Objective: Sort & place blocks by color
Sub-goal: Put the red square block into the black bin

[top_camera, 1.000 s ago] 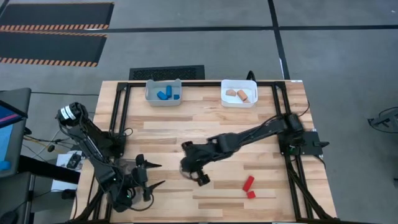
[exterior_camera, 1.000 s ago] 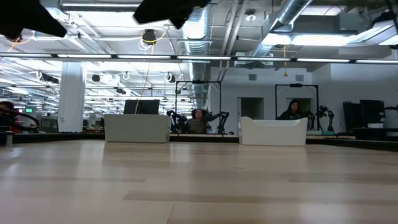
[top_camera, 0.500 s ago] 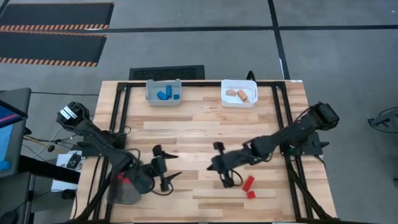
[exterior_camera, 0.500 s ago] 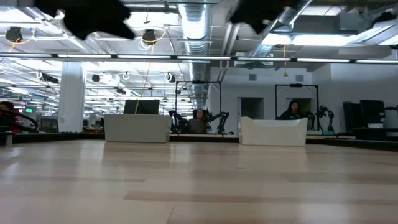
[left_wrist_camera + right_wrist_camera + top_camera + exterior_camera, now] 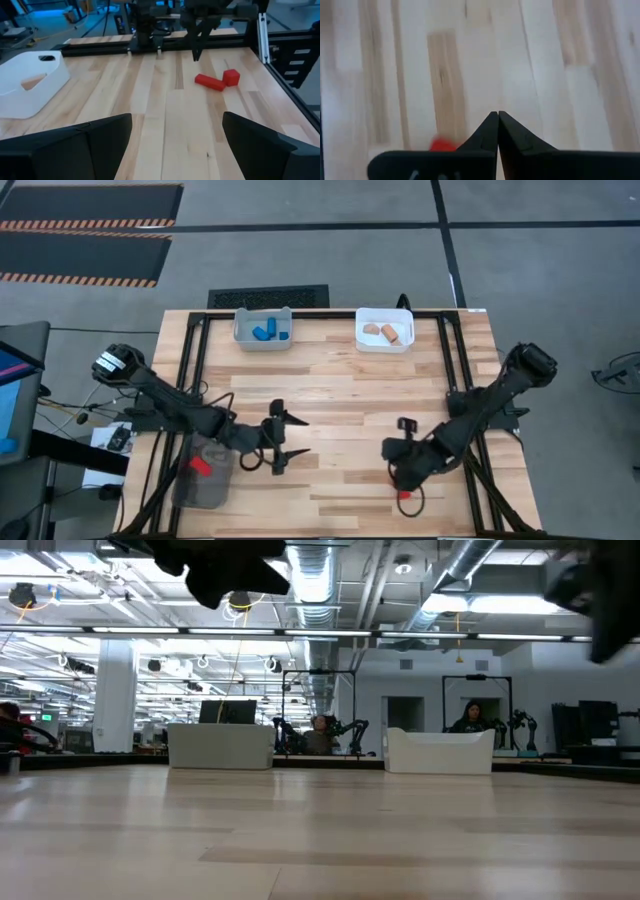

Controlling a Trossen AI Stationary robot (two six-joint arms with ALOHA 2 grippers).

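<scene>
Two red blocks lie on the table near its right-near part: a long one (image 5: 209, 83) and a cube (image 5: 231, 77). From above only the cube (image 5: 404, 494) shows; my right gripper (image 5: 404, 478) covers the other. That gripper (image 5: 497, 118) is shut and points down, well above the table beside the red blocks. My left gripper (image 5: 288, 439) is open at mid-table, pointing right at the blocks and holding nothing. One red block (image 5: 200, 466) lies in the dark mesh bin (image 5: 205, 485). Blue blocks (image 5: 265, 333) lie in the grey bin (image 5: 243, 338), tan blocks (image 5: 382, 332) in the white bin (image 5: 363, 342).
The grey bin and the white bin stand at the table's far edge; the mesh bin is at its near-left corner. Black frame rails (image 5: 462, 395) run along the table's sides. Bare wood lies between my two grippers. People sit in the room behind (image 5: 472, 718).
My right gripper has swung from mid-table toward the right and near edge, ending over the two red blocks. My left gripper has moved from above the mesh bin toward the right, out to mid-table, uncovering the red block in that bin.
</scene>
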